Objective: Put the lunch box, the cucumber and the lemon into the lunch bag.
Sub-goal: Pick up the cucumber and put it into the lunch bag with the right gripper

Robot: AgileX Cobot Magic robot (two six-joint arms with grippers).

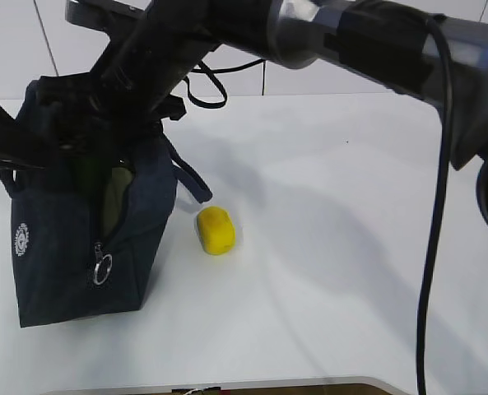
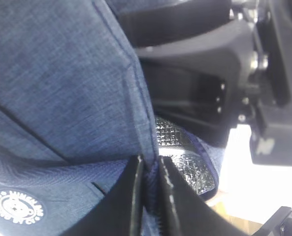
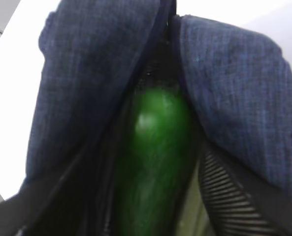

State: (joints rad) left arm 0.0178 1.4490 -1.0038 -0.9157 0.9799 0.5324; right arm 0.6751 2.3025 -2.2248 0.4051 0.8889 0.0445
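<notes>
Sitting inside one lunch bag (image 1: 71, 247): one cucumber (image 3: 155, 147) (one lemon (image 1: 215, 230) outside)

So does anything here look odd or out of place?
Nothing damaged or spilled. The lemon lies alone on the table beside the bag, not yet packed. The cucumber stands on end in the bag's mouth, whose rim the left gripper pinches.

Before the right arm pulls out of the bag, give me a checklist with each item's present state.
1. Left claw pinching the lunch bag rim: ok.
2. Bag mouth open: ok.
3. Cucumber inside the bag: ok.
4. Right claw let go of the cucumber: ok.
5. Lemon bagged: not ok, on the table beside the bag.
6. Lunch box in the bag: cannot tell.
</notes>
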